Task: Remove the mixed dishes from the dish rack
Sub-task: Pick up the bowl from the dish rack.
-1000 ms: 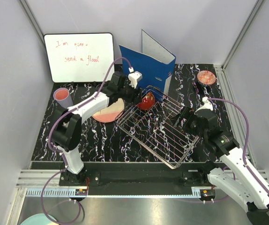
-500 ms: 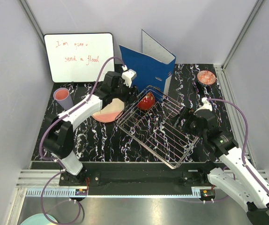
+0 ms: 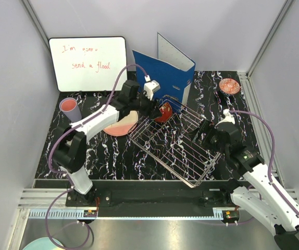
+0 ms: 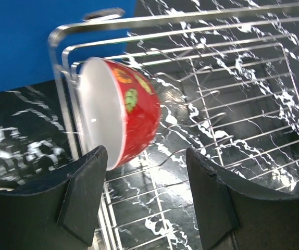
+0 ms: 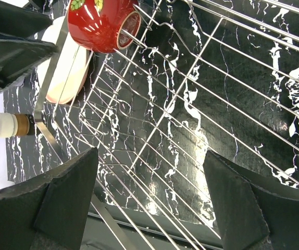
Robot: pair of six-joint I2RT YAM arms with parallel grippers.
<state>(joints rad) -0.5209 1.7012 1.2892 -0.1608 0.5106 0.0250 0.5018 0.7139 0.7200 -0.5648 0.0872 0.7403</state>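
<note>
The silver wire dish rack (image 3: 178, 146) sits mid-table. A red-patterned bowl (image 3: 165, 111) lies on its side in the rack's far corner. It also shows in the left wrist view (image 4: 123, 112) and the right wrist view (image 5: 102, 23). My left gripper (image 3: 157, 107) is open and empty just left of the bowl, with the bowl's rim at its left finger (image 4: 82, 198). My right gripper (image 3: 204, 133) is open and empty over the rack's right side (image 5: 191, 78). The cream-and-pink plate (image 3: 119, 125) lies on the table left of the rack. A second red-patterned bowl (image 3: 229, 86) sits at the back right.
A blue ring binder (image 3: 165, 73) stands open right behind the rack. A whiteboard (image 3: 87, 62) leans at the back left. A cup (image 3: 70, 108) stands near the left wall and also shows in the right wrist view (image 5: 6, 125). Grey walls close in both sides.
My left gripper drew back to the left, then came right again to the red bowl. The bowl, the rack and the right arm have hardly moved.
</note>
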